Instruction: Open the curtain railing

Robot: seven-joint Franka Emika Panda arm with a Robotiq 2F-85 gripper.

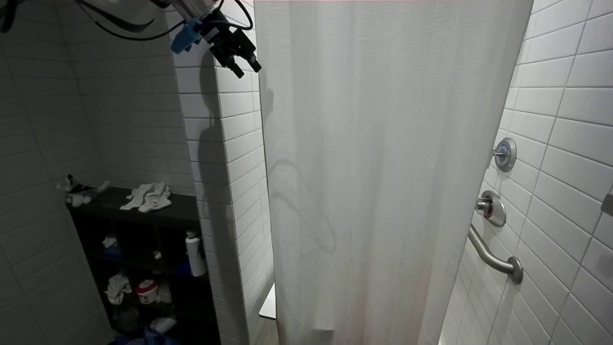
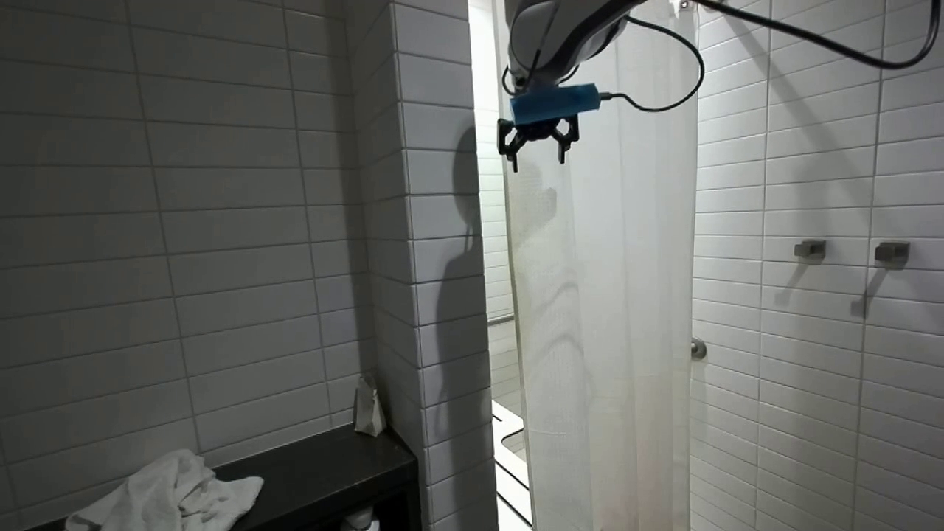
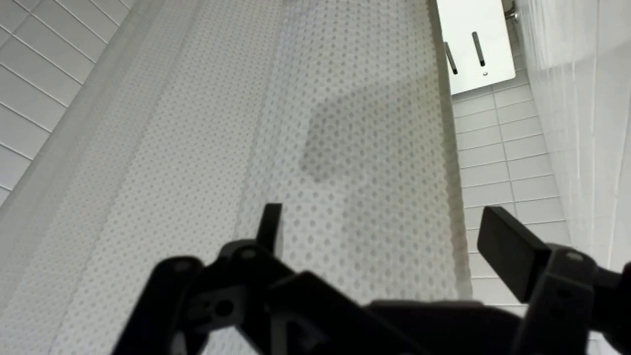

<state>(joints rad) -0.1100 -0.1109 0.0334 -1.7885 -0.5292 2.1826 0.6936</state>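
The curtain railing is a tall white shower curtain (image 1: 383, 167) with soft vertical folds, hanging across much of an exterior view. Its dotted fabric (image 3: 345, 148) fills the middle of the wrist view, and its free edge (image 3: 451, 172) runs down right of centre. My gripper (image 1: 249, 72) is high up near the curtain's upper edge on the pillar side. In the wrist view the jaws stand wide apart, one finger (image 3: 270, 224) over the fabric and the opposite finger (image 3: 508, 246) past the free edge. Nothing is gripped. Whether a fingertip touches the cloth I cannot tell.
A tiled pillar (image 2: 450, 295) stands beside the curtain's free edge, with a narrow gap between. A dark shelf unit (image 2: 324, 472) holds a white cloth (image 2: 177, 494). Shower knobs (image 1: 492, 208) and a grab bar (image 1: 493, 258) project from the tiled wall. A white slatted bench (image 2: 509, 464) shows behind the curtain.
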